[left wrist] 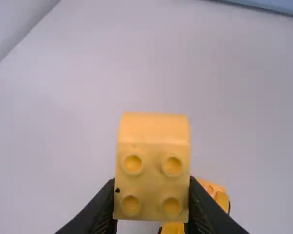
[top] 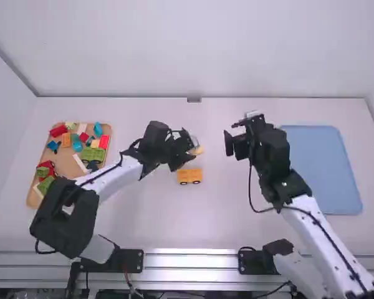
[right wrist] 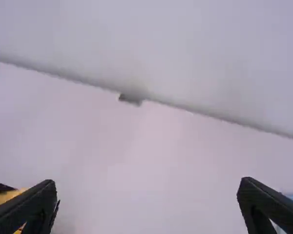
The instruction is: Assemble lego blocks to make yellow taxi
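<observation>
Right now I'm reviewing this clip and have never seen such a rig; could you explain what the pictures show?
You see two robot arms, left and right, at a white table. The high view looks down from above and behind them; each wrist view comes from a camera on that arm, its own pincer at the bottom edge. The left pincer grips a yellow studded block. The right pincer is open, with nothing between its fingers. Below the held block in the high view sits a yellow wheeled block. At the left is a tan tray of colourful toy blocks; at the right, a flat blue panel.
</observation>
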Robot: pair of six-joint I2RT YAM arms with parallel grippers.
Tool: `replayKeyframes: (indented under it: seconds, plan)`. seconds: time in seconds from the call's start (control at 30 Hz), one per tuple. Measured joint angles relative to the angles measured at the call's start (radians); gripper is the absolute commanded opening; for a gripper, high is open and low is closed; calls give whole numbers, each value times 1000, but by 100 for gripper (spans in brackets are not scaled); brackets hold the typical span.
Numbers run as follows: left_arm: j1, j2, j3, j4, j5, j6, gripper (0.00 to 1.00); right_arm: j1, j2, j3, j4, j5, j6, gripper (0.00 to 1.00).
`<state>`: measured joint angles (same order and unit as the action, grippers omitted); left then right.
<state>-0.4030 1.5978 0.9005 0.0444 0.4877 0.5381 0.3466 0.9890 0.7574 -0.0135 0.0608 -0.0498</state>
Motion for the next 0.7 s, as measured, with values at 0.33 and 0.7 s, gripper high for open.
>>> replayKeyframes:
  seconds: [0.33, 0.7]
  plan:
    - [-113, 256, 274, -241, 8, 90, 15, -80, -275, -165, -25, 80, 128, 98]
    - [-251, 419, 335, -242, -107, 110, 12, -87, -348, -177, -24, 89, 152, 98]
